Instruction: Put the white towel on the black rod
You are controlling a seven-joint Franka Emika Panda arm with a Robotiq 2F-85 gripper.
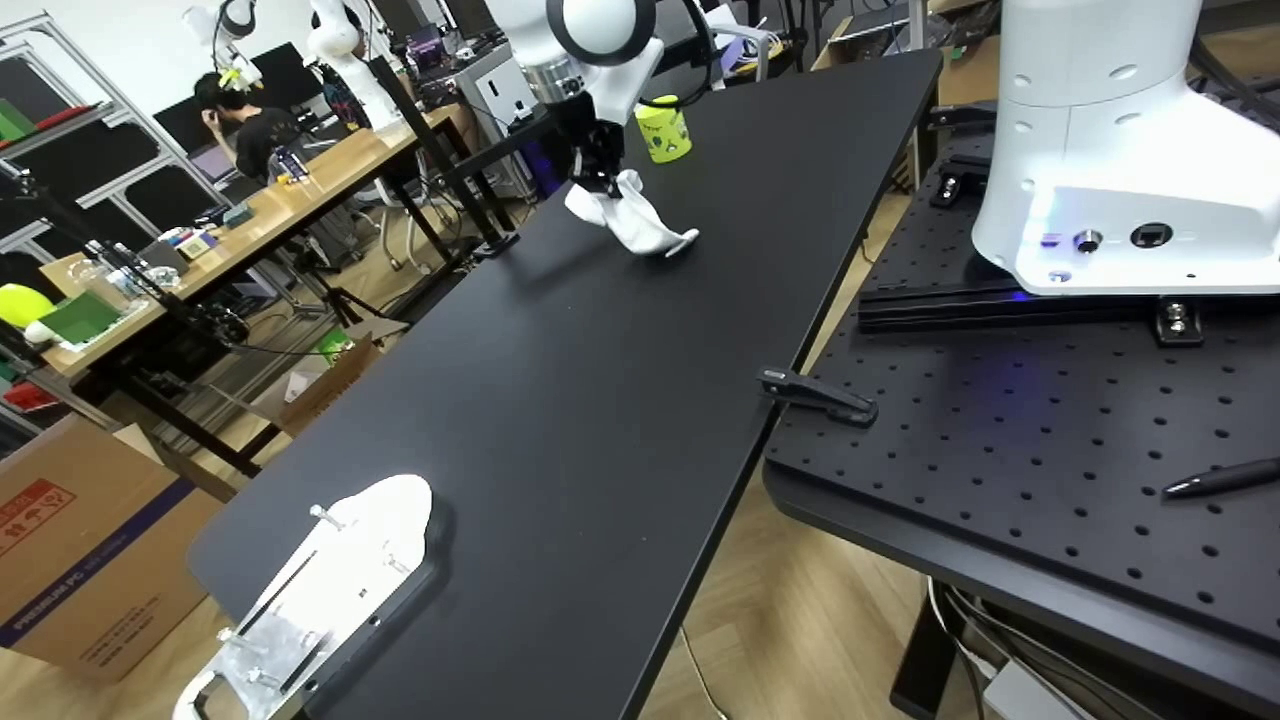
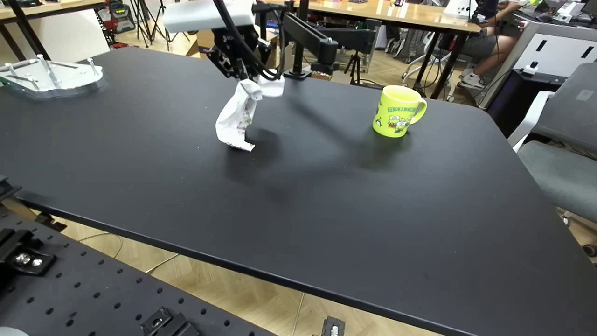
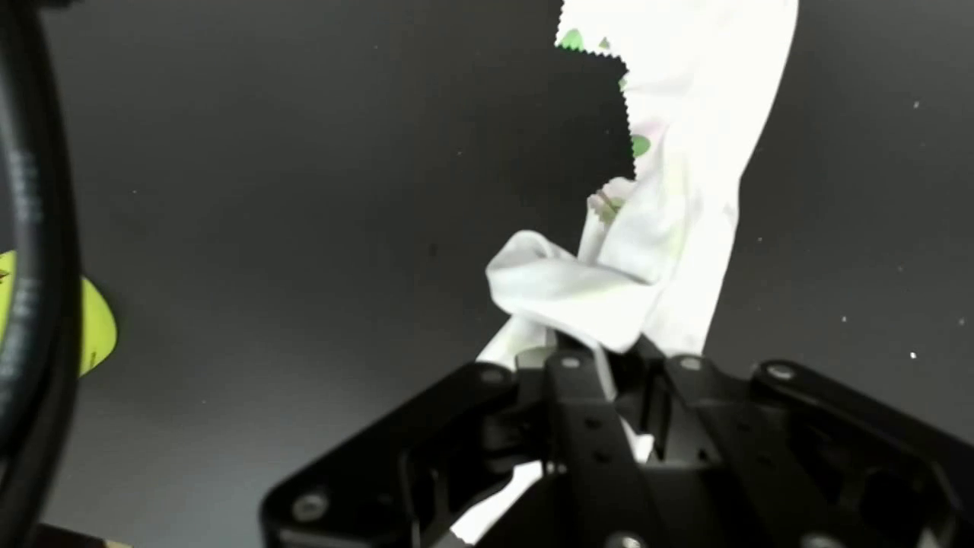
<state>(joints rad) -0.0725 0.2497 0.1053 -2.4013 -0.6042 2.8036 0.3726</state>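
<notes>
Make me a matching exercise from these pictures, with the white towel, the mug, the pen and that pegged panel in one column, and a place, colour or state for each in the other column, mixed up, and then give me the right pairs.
Things
1. White towel
2. Mug
3. Pen
4. Pegged panel

Places, colours and states
A. Lying on the perforated board
B. By a corner of the black table
C. Held in the gripper
D. Yellow-green with printed figures

Pairs: 1-C, 2-D, 3-A, 4-B
</notes>
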